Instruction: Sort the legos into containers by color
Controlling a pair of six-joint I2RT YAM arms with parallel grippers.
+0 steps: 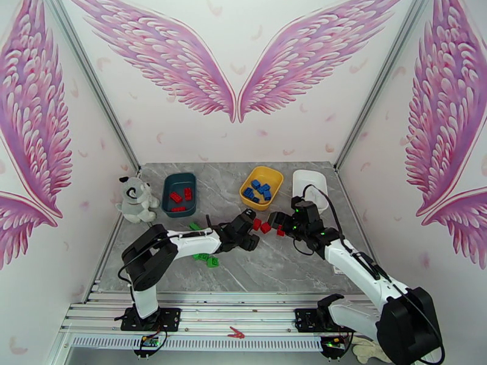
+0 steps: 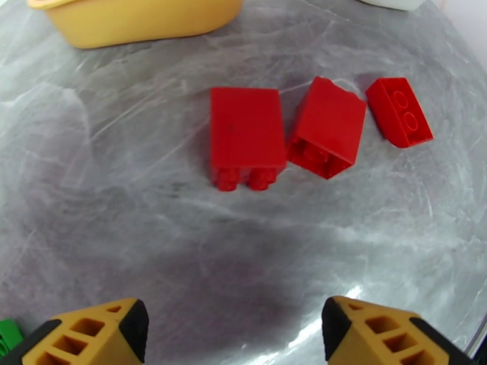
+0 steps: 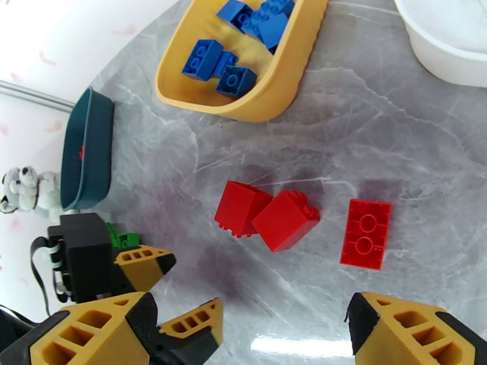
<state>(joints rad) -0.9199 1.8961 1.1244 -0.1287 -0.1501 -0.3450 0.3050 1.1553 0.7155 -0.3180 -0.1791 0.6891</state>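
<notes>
Lying on the tabletop [image 2: 122, 226] between the left tool [image 2: 234, 336] and the right tool [image 3: 262, 339], both wide open and empty, three red legos [image 2: 325, 128] sit straight ahead of the left one, nearest brick [image 2: 248, 135] lengthwise toward it.

Three legos [image 3: 285, 221] before the middle tray [image 3: 291, 77]

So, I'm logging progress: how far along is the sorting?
Blue bricks sit in the yellow tray, and some reds in the teal tray. Nothing is held: the left gripper and right gripper are open by three loose reds. Those and the greens are left to sort.
</notes>
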